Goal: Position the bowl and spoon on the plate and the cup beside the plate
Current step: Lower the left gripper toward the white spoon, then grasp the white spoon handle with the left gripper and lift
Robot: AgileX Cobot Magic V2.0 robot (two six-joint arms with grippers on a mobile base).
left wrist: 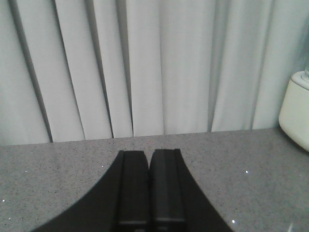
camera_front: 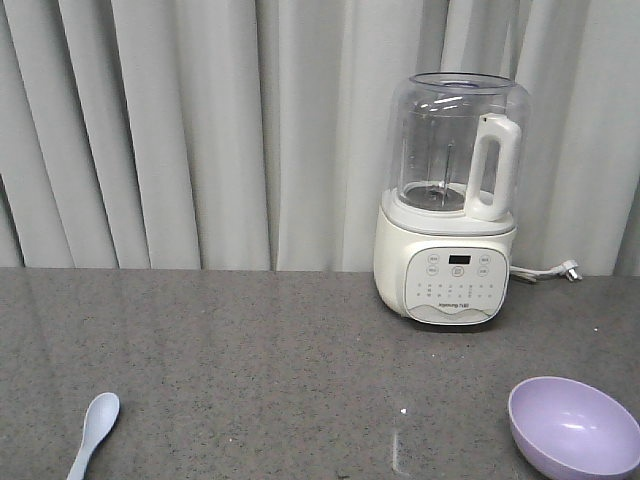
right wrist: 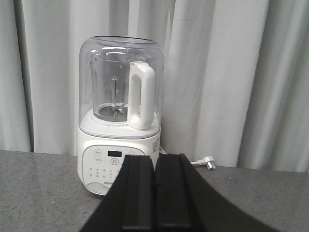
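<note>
In the front view the lavender-purple bowl (camera_front: 573, 426) sits upright on the grey counter at the lower right, partly cut off by the frame edge. The pale blue-white spoon (camera_front: 93, 430) lies at the lower left, scoop pointing away, handle running out of the frame. Plate and cup are out of view. In its wrist view my left gripper (left wrist: 149, 154) is shut with nothing between its black fingers, over bare counter. My right gripper (right wrist: 155, 158) is likewise shut and holds nothing, pointing toward the blender. Neither gripper shows in the front view.
A white blender (camera_front: 451, 200) with a clear jug stands at the back right of the counter, with its cord and plug (camera_front: 562, 270) lying to its right. Grey curtains (camera_front: 200, 130) hang behind the counter's rear edge.
</note>
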